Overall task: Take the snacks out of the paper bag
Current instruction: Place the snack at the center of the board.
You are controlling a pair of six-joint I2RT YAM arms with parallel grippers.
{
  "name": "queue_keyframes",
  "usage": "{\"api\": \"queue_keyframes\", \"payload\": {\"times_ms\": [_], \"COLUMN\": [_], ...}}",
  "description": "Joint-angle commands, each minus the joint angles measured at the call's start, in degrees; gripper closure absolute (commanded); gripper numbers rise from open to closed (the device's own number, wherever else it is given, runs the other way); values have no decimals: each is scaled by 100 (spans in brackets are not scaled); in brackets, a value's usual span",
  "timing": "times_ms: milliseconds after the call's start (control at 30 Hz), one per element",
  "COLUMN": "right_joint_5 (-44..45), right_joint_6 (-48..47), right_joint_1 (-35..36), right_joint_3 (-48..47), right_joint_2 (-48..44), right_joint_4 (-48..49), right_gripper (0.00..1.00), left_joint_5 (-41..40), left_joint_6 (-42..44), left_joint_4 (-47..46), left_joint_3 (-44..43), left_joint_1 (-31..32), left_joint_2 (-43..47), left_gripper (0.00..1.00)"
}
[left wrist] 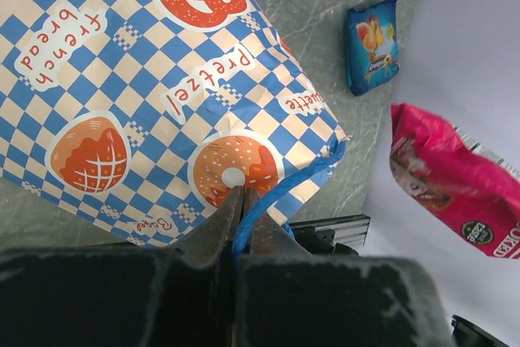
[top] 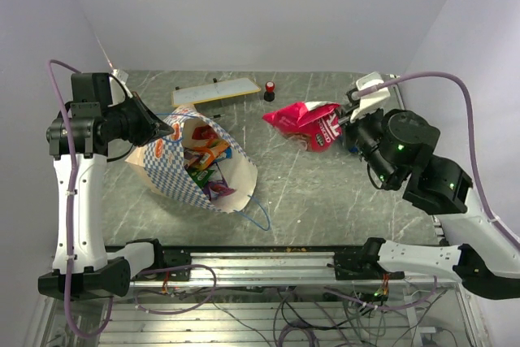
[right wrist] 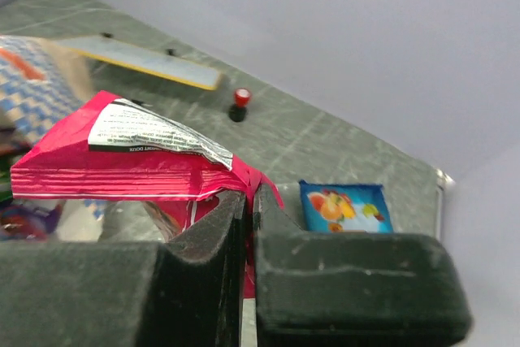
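Note:
The blue-and-white checkered paper bag (top: 175,170) (left wrist: 146,79) lies tilted with its mouth open upward. Several bright snacks (top: 205,156) show inside it. My left gripper (top: 165,130) (left wrist: 238,194) is shut on the bag's blue cord handle (left wrist: 280,188) at the bag's left rim. To the right of the bag, my right gripper (top: 344,118) (right wrist: 249,194) is shut on an edge of a magenta-red snack packet (top: 307,123) (right wrist: 122,170) (left wrist: 455,180), held high above the table. A small blue snack packet (right wrist: 344,207) (left wrist: 373,45) lies flat on the table beyond it.
A flat white board with a yellow edge (top: 216,90) (right wrist: 138,59) lies at the back, with a small red-and-black knob (top: 269,91) (right wrist: 240,103) beside it. The bag's other blue handle (top: 258,214) trails toward the front rail. Walls close in the back and sides.

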State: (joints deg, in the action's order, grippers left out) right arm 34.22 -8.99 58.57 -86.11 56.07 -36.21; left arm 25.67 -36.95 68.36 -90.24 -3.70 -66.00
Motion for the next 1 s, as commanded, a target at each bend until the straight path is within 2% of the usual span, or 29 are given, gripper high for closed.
{"api": "queue_keyframes", "payload": {"times_ms": [0,67,133,267,400,500,633,767,967], "right_joint_5": [1546,1680,1301,-453,-1676,-2206,-2674,-2606,-2287], "right_joint_6": [204,41,210,1132,1999,2808,3976,5132,6281], "right_joint_1": [-9,-144,-600,-2580,-3595,-4017,-4463,-4689,-4963], "right_joint_3": [350,692,712,429,20,-286,-422,-530,-373], "right_joint_2": [131,225,432,989,1851,2372,2838,3312,3756], "right_joint_4": [701,1244,1314,918,519,390,1022,1582,2862], "right_gripper": [100,100,100,100,100,100,100,100,100], "left_joint_5": [-74,-30,-20,54,96,147,307,468,575], "left_joint_6": [-3,-30,-90,-118,-52,-32,-30,99,310], "left_joint_4": [-249,-333,-457,-618,-616,-647,-776,-712,-573], "left_joint_3": [85,101,121,128,130,226,401,426,230], "left_joint_1": [-34,-26,-29,-32,-28,-31,-32,-28,-24], "left_joint_2": [36,26,25,-43,-21,35,94,69,-27], "left_gripper": [93,93,93,93,93,93,93,93,93]}}
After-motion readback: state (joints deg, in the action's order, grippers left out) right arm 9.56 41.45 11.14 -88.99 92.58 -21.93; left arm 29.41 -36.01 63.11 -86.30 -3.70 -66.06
